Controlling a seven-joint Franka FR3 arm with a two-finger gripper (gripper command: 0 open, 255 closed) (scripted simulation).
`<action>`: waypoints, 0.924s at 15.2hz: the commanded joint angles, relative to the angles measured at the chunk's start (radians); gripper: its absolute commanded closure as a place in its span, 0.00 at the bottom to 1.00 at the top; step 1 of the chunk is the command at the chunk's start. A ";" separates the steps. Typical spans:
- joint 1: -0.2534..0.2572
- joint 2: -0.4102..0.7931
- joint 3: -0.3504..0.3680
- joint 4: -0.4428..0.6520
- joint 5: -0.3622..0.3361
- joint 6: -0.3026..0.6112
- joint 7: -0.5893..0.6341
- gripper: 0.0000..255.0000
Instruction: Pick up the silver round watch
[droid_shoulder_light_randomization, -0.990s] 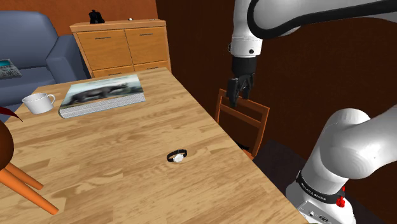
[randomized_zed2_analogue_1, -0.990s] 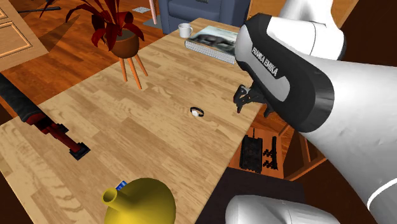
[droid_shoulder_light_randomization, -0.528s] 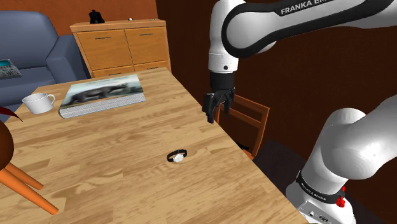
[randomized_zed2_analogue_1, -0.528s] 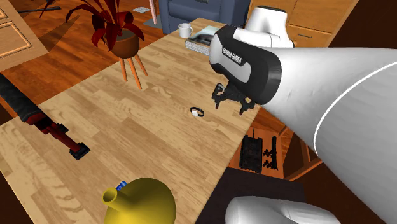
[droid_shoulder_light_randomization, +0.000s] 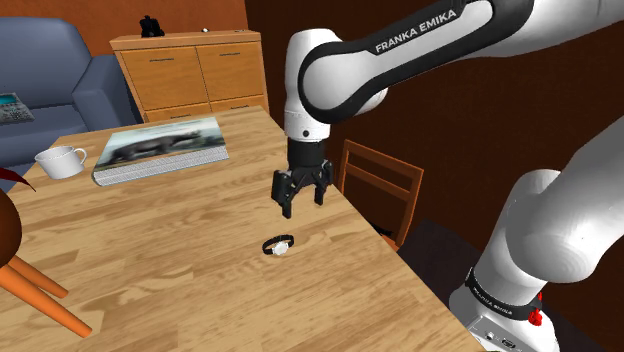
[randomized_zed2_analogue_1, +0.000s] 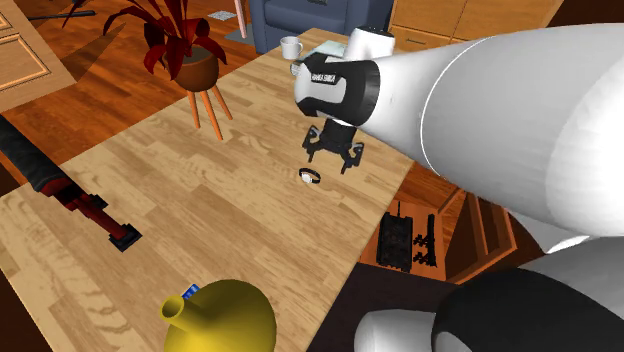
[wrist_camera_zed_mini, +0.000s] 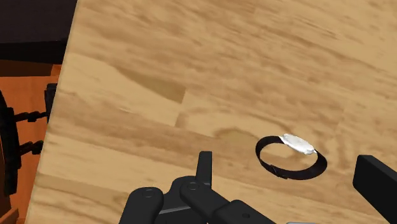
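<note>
The watch (droid_shoulder_light_randomization: 279, 245) lies flat on the wooden table (droid_shoulder_light_randomization: 180, 290), a dark band with a small pale round face, not far from the table edge on the chair side. It appears again in the second exterior view (randomized_zed2_analogue_1: 311, 177) and in the wrist view (wrist_camera_zed_mini: 291, 156). My black gripper (droid_shoulder_light_randomization: 304, 203) hangs open a short way above the table, just beyond the watch toward the chair side. Across the table, the gripper (randomized_zed2_analogue_1: 331, 164) is beside the watch without touching it. From the hand camera, the watch lies between the spread fingers (wrist_camera_zed_mini: 203, 168) of the gripper (wrist_camera_zed_mini: 288, 167).
A large book (droid_shoulder_light_randomization: 160, 148) and a white cup (droid_shoulder_light_randomization: 60, 160) sit at the table's far end. A wooden chair (droid_shoulder_light_randomization: 380, 185) stands against the table edge under the arm. A potted plant (randomized_zed2_analogue_1: 185, 50), a yellow vase (randomized_zed2_analogue_1: 225, 320) and a black-and-red tool (randomized_zed2_analogue_1: 70, 195) occupy the other side.
The arm has swung from over the chair, past the table edge, to the shoulder view's left and lower. The gripper now hangs over the table close to the watch.
</note>
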 joint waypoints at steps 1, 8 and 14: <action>0.006 0.073 0.026 0.033 0.011 0.051 0.036 0.00; 0.027 0.282 0.085 0.153 0.005 0.172 0.147 0.00; 0.031 0.327 0.090 0.116 0.005 0.252 0.133 0.00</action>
